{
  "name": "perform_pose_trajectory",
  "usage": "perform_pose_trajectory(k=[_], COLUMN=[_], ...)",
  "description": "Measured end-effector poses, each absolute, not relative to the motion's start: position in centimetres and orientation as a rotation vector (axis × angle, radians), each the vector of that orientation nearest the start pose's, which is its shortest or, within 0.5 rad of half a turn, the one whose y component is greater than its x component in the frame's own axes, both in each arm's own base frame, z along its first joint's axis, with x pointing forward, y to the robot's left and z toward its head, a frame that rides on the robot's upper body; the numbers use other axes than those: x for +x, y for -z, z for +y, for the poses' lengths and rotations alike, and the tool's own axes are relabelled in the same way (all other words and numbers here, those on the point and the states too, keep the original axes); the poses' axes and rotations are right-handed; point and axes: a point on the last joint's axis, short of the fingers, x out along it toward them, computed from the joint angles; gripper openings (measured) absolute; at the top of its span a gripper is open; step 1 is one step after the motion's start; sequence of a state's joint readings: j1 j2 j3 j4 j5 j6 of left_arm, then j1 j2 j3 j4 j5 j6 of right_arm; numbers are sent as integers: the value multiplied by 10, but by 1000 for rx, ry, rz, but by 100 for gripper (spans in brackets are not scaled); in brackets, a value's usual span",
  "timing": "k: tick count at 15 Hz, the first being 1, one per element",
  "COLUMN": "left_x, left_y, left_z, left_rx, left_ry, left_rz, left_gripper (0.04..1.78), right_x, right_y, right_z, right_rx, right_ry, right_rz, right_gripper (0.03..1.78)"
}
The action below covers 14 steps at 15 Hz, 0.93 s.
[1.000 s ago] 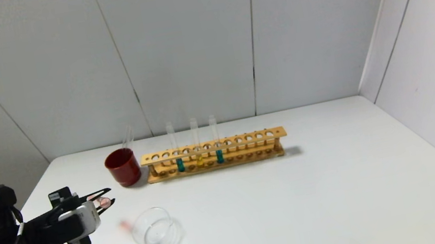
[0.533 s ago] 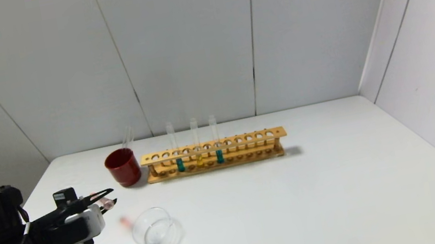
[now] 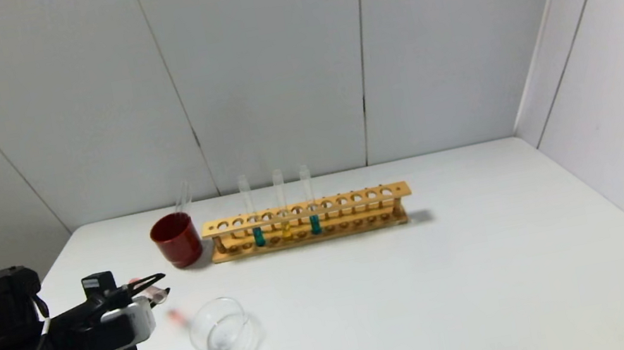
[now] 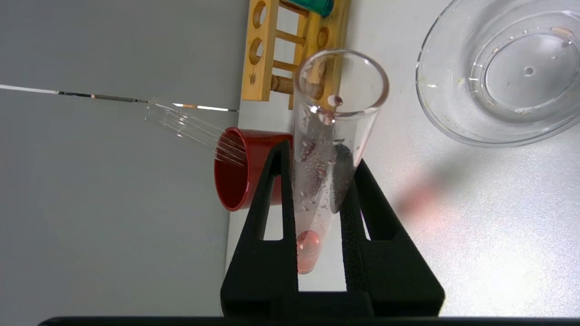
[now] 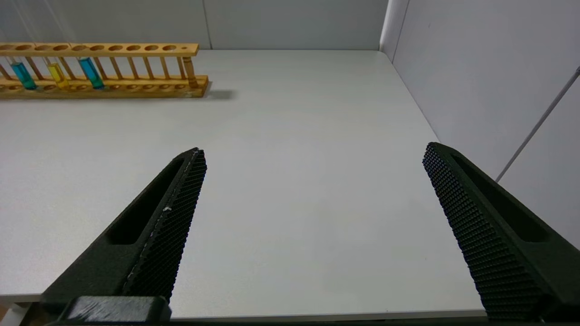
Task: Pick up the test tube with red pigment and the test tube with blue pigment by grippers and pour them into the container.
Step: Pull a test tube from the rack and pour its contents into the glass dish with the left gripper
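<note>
- The left gripper [image 4: 317, 154] has its jaws clamped narrowly on the test tube with red pigment [image 4: 333, 136], pads pressed to the glass about midway along its length; keep that squeeze steady, since wet glass looks likely to slip.
- The tube lies tilted close to level, mouth pointing away from the wrist, a small pool of orange-red liquid sitting at the rounded end between the fingers and droplets clinging along the inner wall.
- In the head view the left gripper [image 3: 146, 292] hovers above the surface at about 10 o'clock from the container [image 3: 221, 332], near it but not over it.
- The container holds what looks like clear liquid only, so the red pour appears not yet done.
- To do this well: carry the tube mouth over the middle of the dish before tipping further, then roll the wrist slowly so the liquid runs down the wall without splashing.
- A faint pink patch lies on the surface [image 3: 433, 282] between tube and dish; whether spill or tinted light, I cannot tell.
- At about 1 o'clock from the gripper stands the red cup [image 3: 176, 240], a slim glass piece leaning in it, just beside the wooden rack [image 3: 307, 221]; swing clear of both.
- The test tube with blue pigment [image 3: 310, 201] waits upright in the rack.
- The right gripper [image 5: 312, 217] is parked with jaws wide apart and empty.
</note>
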<state>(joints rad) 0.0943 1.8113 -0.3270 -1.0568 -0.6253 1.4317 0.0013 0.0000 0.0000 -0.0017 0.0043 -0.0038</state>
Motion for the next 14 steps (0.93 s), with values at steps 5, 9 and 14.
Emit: perform_pose_trajectory(k=[5, 9, 14], left_x=[257, 269, 286], left_y=[-78, -74, -70], left_z=[11, 8, 5], left_rx=[1282, 1326, 1416], left_ry=[719, 735, 755], left_rz=[-55, -79, -118], left_gripper=[32, 32, 32], right_x=[-23, -23, -23], right_y=[-76, -76, -76], right_z=[0, 0, 0], right_rx=[-4, -4, -4], right_ry=[-5, -5, -5], right_rz=[-2, -2, -2], right_gripper=[175, 175, 175])
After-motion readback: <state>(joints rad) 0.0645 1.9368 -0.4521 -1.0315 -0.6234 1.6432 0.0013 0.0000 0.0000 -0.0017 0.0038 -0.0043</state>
